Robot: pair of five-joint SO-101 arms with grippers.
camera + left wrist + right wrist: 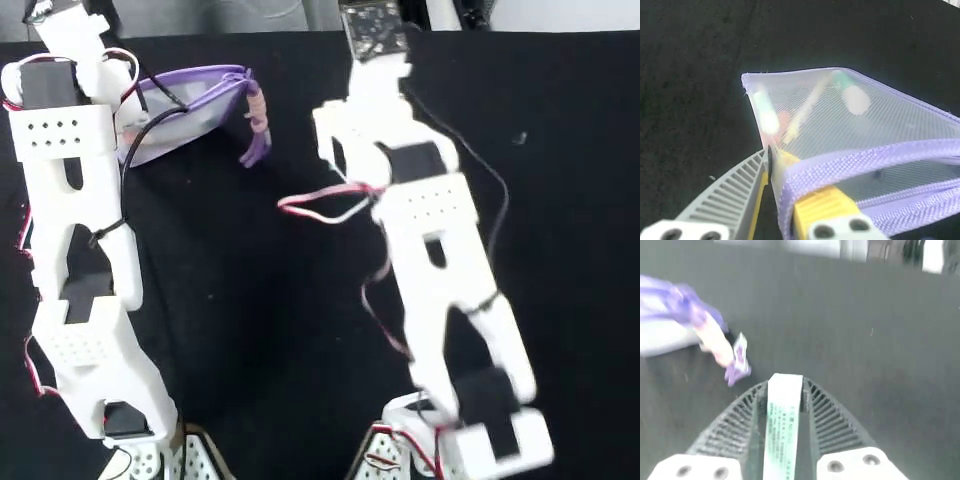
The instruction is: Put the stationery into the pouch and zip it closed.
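Near far-left table edge, L claw clamps pouch rim; R claw pinches white stick, apart from pouch.

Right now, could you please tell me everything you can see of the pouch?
The pouch is a flat, see-through mesh bag edged in purple woven tape. It sits at the far side of the black table, beside the left arm. The left gripper pinches its taped edge. Its mouth looks unzipped, forming an open loop in the high view. A purple pull strap with a pinkish tag hangs off one end. Pens and a white-tipped piece show through the mesh.
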